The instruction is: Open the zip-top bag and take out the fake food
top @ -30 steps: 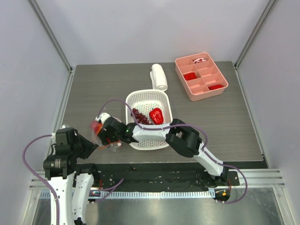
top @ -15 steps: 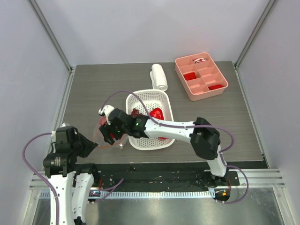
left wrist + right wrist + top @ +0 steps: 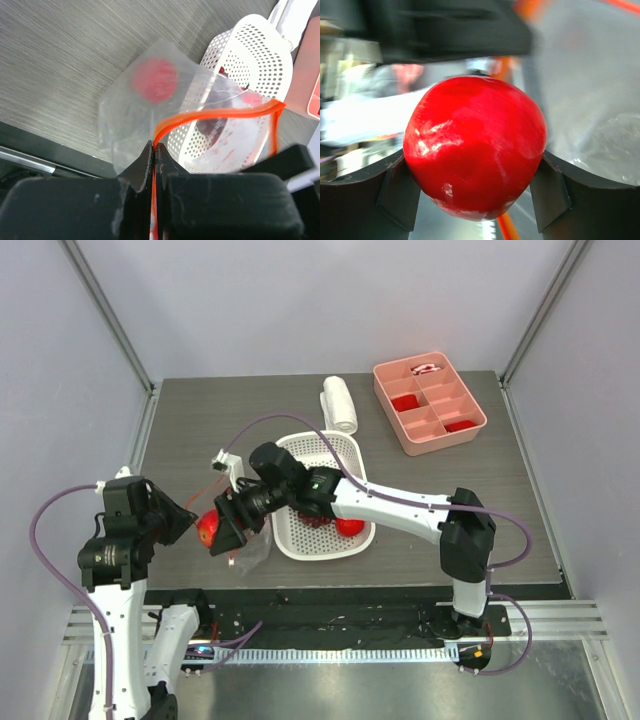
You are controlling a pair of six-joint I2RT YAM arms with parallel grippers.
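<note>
My left gripper [image 3: 185, 524] is shut on the orange-red zip strip [image 3: 210, 114] of the clear zip-top bag [image 3: 252, 552], which hangs crumpled over the table's front left; its jaws [image 3: 154, 148] pinch the strip flat. My right gripper [image 3: 218, 533] is shut on a glossy red fruit [image 3: 207, 530], held just right of the left gripper at the bag's mouth. In the right wrist view the fruit [image 3: 475, 167] fills the gap between both fingers [image 3: 550, 192]. A blurred red round shape [image 3: 155, 80] shows through the bag's plastic. The white basket [image 3: 283, 540] holds a dark grape bunch [image 3: 314, 519] and another red fruit [image 3: 350, 528].
A pink divided tray [image 3: 396, 430] with flat red pieces stands at the back right. A white roll [image 3: 340, 405] lies behind the basket. The right arm stretches across the basket. The table's front edge is just below the bag.
My left gripper has lifted with the zip strip. My right gripper has risen and now holds a red fruit in plain sight, out beside the bag.
</note>
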